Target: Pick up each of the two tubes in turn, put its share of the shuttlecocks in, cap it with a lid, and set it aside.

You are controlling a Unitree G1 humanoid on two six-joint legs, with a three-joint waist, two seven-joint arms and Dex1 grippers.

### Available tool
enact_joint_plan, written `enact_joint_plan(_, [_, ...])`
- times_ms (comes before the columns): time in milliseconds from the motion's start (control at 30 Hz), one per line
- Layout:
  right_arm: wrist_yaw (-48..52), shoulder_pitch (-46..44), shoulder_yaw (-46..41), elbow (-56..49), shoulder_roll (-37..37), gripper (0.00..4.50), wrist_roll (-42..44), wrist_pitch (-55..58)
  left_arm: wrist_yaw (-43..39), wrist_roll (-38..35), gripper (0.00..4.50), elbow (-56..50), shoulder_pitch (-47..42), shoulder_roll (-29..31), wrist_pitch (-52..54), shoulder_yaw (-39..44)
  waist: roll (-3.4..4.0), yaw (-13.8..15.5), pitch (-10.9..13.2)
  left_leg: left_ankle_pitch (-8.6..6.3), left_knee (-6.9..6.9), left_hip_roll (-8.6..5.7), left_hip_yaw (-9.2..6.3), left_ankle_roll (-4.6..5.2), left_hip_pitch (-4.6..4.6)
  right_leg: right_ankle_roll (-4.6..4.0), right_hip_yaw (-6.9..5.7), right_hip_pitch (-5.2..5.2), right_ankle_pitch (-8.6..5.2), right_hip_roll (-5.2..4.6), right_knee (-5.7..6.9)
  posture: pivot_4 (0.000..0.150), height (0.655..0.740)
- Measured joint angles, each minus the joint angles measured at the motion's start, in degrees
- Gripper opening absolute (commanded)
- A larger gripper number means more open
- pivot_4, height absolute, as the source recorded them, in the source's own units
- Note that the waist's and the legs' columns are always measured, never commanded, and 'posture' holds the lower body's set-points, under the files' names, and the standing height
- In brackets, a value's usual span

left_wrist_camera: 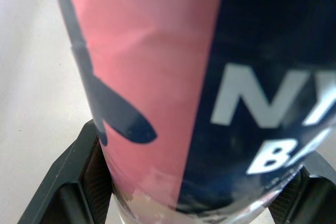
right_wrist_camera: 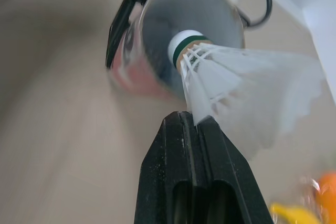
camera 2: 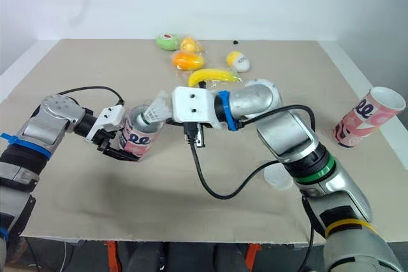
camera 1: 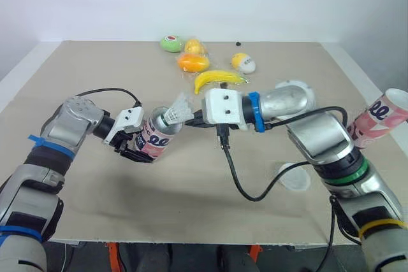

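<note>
Beige tabletop [camera 1: 191,183], left eye view: left gripper [camera 1: 141,148] clamps a tilted pink-and-navy cardboard tube [camera 1: 156,135]; right gripper [camera 1: 194,118] pinches a white feathered shuttlecock [camera 1: 180,110] at its mouth. A second pink tube [camera 1: 381,118] sits tilted at the right edge, with a clear plastic lid [camera 1: 294,176] near the right arm. Left wrist view: black fingers [left_wrist_camera: 68,182] flank the tube. Right wrist view: closed fingers [right_wrist_camera: 178,161] grip the feather skirt, with the cork at the open mouth

A tan table [camera 1: 191,208] carries toy fruit [camera 1: 218,79] at the back, a clear lid [camera 1: 294,178] and a pink tube [camera 1: 381,119].
</note>
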Motion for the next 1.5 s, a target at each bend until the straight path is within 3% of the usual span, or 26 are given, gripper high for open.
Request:
enact_joint_plan(33, [1.6, -0.5, 0.0, 0.0, 0.2, 1.42, 0.4, 0.0, 0.0, 0.0, 3.37, -0.1, 0.2, 0.0, 0.1, 0.3, 0.0, 0.0, 0.0, -0.02, 0.0, 0.0, 0.0, -0.01, 0.0, -0.02, 0.0, 0.02, 0.0, 0.0, 0.0, 0.15, 0.6895])
enact_joint_plan(100, [3.5, -0.6, -0.1, 0.1, 0.2, 1.91, 1.3, 0.2, 0.0, 0.1, 3.37, -0.1, 0.4, -0.1, 0.1, 0.6, 0.0, 0.0, 0.0, -0.02, 0.0, 0.0, -0.01, -0.01, 0.0, -0.02, -0.01, 0.01, 0.0, 0.0, 0.0, 0.15, 0.6895])
enact_joint_plan(133, [4.0, -0.6, -0.7, 0.0, 0.6, 2.5, 2.7, 0.8, 0.0, 0.3, 3.37, -0.1, 0.4, -0.2, 0.1, 0.7, 0.0, 0.0, 0.0, -0.02, 0.0, 0.0, -0.01, -0.01, 0.01, -0.01, -0.01, 0.0, 0.0, 0.01, 0.0, 0.15, 0.6895])
enact_joint_plan(200, [4.8, -0.5, -3.4, -1.1, 1.0, 3.04, 6.6, 3.2, 0.0, 0.4, 3.37, 0.0, 0.4, -0.3, 0.2, 0.8, 0.0, 0.0, 0.0, -0.01, 0.01, 0.01, -0.01, -0.01, 0.02, -0.01, -0.01, 0.01, 0.0, 0.01, 0.02, 0.15, 0.6895])
enact_joint_plan(367, [2.0, 4.6, -10.8, -4.0, -0.7, 3.04, 10.1, 6.5, 0.1, 0.6, 3.37, 0.1, 0.4, -0.8, 0.2, 1.1, -0.1, 0.2, 0.0, -0.02, 0.04, -0.04, -0.07, -0.02, 0.0, -0.02, -0.05, 0.11, 0.0, -0.01, -0.01, 0.15, 0.6895])
enact_joint_plan(433, [-4.0, 15.1, -17.9, -3.8, -3.6, 3.04, 9.3, 8.6, 0.1, 0.6, 3.37, 0.0, 0.5, -1.3, 0.2, 1.4, -0.33, 0.4, -0.2, -0.05, 0.07, -0.17, -0.08, -0.07, -0.02, -0.06, 0.0, 0.18, -0.03, -0.09, -0.04, 0.15, 0.6895])
enact_joint_plan(533, [-12.5, 25.5, -24.3, -0.9, -4.4, 3.04, 6.5, 10.7, -0.3, 0.8, 3.37, 0.0, 0.7, -0.8, 0.2, 1.6, -0.1, 0.0, -0.1, -0.04, 0.04, -0.22, 0.03, -0.06, -0.02, -0.03, 0.2, 0.08, 0.0, -0.1, 0.0, 0.15, 0.6895])
enact_joint_plan(733, [-27.1, 35.0, -30.7, 8.8, -2.6, 3.04, -0.3, 7.1, -0.2, 1.6, 3.37, 0.6, 0.6, -1.5, -0.2, 1.9, 0.04, 0.0, -0.2, -0.03, 0.07, -0.24, 0.09, -0.03, 0.09, 0.36, 0.36, 0.18, -0.17, -0.06, 0.02, 0.15, 0.6895])
enact_joint_plan(1000, [-32.7, 30.5, -30.3, 19.5, 1.0, 3.04, -2.5, 2.7, -0.2, 2.1, 3.37, 1.7, 0.1, -2.2, -0.5, 2.0, 0.19, -0.1, -0.2, -0.01, 0.18, -0.27, 0.24, -0.01, 0.09, 0.4, 0.6, 0.18, -0.11, -0.04, -0.01, 0.15, 0.6895])
enact_joint_plan(1500, [-31.3, 17.2, -25.4, 37.6, 4.7, 3.04, -5.1, -6.5, -0.8, 2.5, 3.37, 1.8, 0.1, -2.4, -0.4, 2.6, 0.2, -0.1, -0.2, -0.01, 0.16, -0.3, 0.26, -0.01, 0.07, 0.54, 0.7, 0.15, -0.04, -0.01, -0.01, 0.15, 0.6895])
